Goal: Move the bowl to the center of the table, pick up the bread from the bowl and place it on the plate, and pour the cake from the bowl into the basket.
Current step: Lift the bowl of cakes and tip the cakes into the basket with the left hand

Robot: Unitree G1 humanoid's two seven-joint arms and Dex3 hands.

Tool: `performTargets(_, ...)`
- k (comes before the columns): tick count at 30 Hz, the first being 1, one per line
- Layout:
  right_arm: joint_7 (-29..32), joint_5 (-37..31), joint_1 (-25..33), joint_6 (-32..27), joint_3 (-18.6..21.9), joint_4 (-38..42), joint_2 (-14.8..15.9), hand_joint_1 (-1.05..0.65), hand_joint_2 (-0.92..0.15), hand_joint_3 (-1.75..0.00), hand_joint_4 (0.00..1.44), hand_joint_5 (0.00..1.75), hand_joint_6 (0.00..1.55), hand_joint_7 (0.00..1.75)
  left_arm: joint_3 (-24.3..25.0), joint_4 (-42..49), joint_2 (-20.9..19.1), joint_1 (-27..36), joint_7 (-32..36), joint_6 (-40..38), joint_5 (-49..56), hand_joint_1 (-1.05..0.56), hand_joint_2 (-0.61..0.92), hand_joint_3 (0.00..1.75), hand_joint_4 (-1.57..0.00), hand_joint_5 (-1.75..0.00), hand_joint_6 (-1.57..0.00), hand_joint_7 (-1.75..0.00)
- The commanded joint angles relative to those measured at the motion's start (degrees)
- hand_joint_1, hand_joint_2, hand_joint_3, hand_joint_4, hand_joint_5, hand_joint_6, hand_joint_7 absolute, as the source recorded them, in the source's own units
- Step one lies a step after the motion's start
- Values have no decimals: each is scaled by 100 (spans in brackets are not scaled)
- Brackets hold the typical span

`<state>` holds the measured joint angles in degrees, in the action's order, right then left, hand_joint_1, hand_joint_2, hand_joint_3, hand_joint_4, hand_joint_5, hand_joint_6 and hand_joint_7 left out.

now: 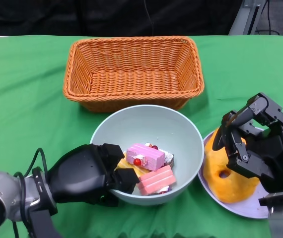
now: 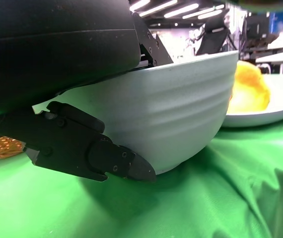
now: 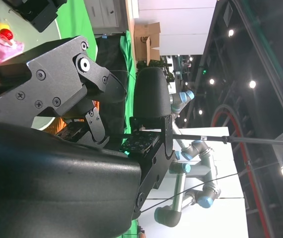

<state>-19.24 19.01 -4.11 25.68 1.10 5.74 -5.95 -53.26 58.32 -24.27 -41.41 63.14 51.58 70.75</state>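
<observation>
1. The black left hand (image 2: pixel 82 124) holds the side of the pale bowl (image 2: pixel 176 114).
2. The bowl sits on the green worktop (image 2: pixel 221 198).
3. To its right, yellow bread (image 2: pixel 250 87) lies on a pale purple plate (image 2: pixel 275 106).

Two black robot hands: the left robot hand (image 1: pixel 89 174) smooth-shelled on a silver forearm with black cables; the right robot hand (image 1: pixel 253 144) angular, plates fixed with screws.

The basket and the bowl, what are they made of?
The basket looks like woven wicker or rattan, orange-brown and slightly glossy: the interlaced strands show all over its walls and floor. The bowl looks like smooth matte plastic or glazed ceramic, pale grey-blue; the left wrist view shows faint ridges around its outside. Which of the two it is, I cannot tell.
</observation>
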Motion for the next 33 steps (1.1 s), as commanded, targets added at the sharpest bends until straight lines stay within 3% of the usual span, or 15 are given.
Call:
performTargets(1, 49, -14, -30, 61, 59, 28, -7, -4, -64, -100, 77, 169, 68, 139, -9, 76, -105, -117, 460, 132, -9, -20, 92, 10, -69, -175, -49, -174)
performTargets(16, 34, 43, -125, 69, 92, 201, -7, -5, -65, -100, 75, 171, 66, 138, -81, -15, -454, -120, 1507, 243, 176, -12, 90, 16, -71, -175, -52, -175)
performTargets(25, -22, -104, -55, 32, -12, 243, 14, -1, -63, -107, 72, 173, 65, 139, 324, -93, -737, -193, 1546, 488, -167, -7, 91, 20, -73, -175, -50, -175)
performTargets(27, -83, -118, -21, 34, -67, 239, 21, 0, -63, -108, 71, 174, 64, 140, 462, -48, -748, -243, 1461, 565, -282, -5, 90, 31, -72, -175, -50, -174)
performTargets(30, -267, -57, -28, 95, -96, 332, 31, -1, -62, -108, 75, 175, 63, 142, 645, -9, -755, -331, 1331, 685, -437, -4, 75, 70, -71, -175, -59, -158)
performTargets(33, -278, -130, 12, 55, -131, 307, 17, -3, -62, -108, 79, 173, 64, 145, 840, 16, -744, -403, 1152, 773, -622, -5, 71, 80, -71, -175, -67, -145)
